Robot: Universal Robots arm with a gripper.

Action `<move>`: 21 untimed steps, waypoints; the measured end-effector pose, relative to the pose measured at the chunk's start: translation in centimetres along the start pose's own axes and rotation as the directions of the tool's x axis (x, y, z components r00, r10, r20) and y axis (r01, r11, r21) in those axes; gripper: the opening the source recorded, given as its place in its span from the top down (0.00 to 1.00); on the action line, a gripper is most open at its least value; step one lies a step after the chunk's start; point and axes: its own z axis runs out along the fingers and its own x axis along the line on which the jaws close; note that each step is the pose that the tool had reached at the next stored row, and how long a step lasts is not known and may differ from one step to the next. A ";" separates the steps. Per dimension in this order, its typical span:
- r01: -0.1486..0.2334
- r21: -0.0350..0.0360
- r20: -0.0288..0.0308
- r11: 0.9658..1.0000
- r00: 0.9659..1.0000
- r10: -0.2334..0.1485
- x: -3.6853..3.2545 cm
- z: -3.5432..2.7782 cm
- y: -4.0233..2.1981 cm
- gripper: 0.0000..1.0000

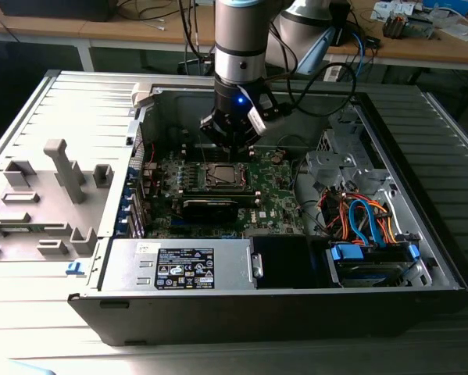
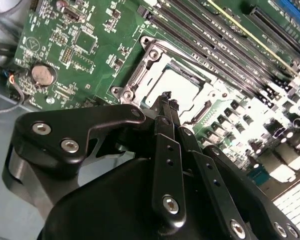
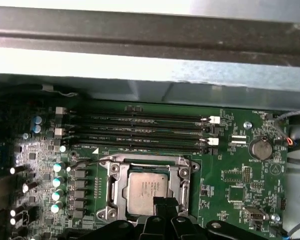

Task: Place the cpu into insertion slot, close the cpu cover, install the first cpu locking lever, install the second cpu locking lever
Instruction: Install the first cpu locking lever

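Above the motherboard (image 1: 241, 191) in the exterior view, the gripper (image 1: 230, 141) hung just over the CPU socket (image 1: 220, 176). Second wrist view: the gripper (image 2: 167, 100) had its jaws pressed together, holding nothing, over the cpu (image 2: 177, 86). First wrist view: the cpu (image 3: 146, 187) sat inside the cpu cover (image 3: 147, 165).

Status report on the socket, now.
Black gripper shut, empty, above socket. Pale grey-silver square cpu seated. Thin silvery metal cpu cover down around it. No obstruction.
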 end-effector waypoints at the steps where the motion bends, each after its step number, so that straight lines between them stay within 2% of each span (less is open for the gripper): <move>1: 0.000 0.000 0.000 1.000 1.000 0.000 0.00 0.00 0.00 0.89; 3: 0.000 0.000 -0.001 1.000 1.000 0.000 0.00 0.00 0.00 0.89; 4: 0.000 -0.001 -0.005 1.000 1.000 0.000 0.01 0.02 0.00 0.89; 5: 0.001 -0.001 -0.017 1.000 1.000 -0.001 0.01 0.03 0.00 0.89; 6: 0.001 -0.003 -0.033 1.000 0.999 -0.001 0.00 0.04 0.00 0.89; 7: 0.001 -0.003 -0.043 1.000 0.999 -0.001 0.00 0.05 0.00 0.89; 8: 0.001 -0.003 -0.050 1.000 0.999 -0.002 0.00 0.04 0.00 0.89; 14: -0.011 -0.002 -0.051 1.000 0.999 0.011 0.10 0.06 0.01 0.89; 21: -0.021 -0.002 -0.050 1.000 0.999 0.020 0.21 -0.29 0.01 0.89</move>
